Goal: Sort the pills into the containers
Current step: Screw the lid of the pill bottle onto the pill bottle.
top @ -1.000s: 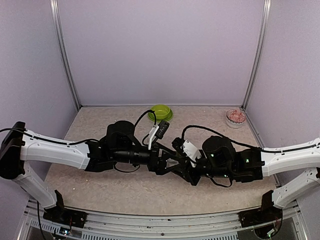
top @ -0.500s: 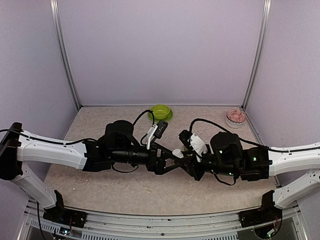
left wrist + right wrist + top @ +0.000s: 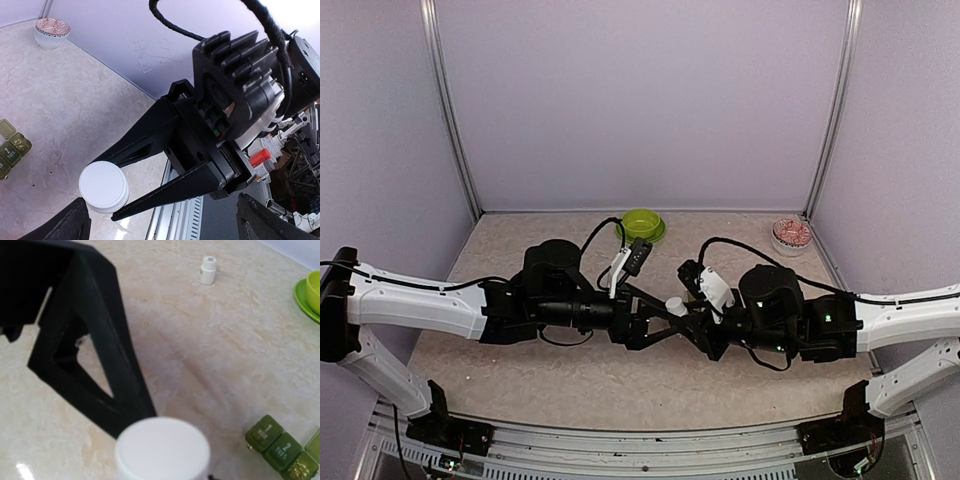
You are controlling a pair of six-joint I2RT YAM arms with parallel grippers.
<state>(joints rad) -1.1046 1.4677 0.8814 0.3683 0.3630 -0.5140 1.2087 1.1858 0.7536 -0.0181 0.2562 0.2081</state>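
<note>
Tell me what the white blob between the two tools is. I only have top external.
Observer: A small white-capped bottle. Left wrist shows the right tool shut on it.
Operator: Left tool on it too?
Observer: No. The left tool is wide open, with its fingers spread to either side of the bottle.
Operator: Can't find the pill box.
Observer: Right wrist shows the dark green pill box lying on the table. The compartments marked 1 and 2 are shut.
</note>
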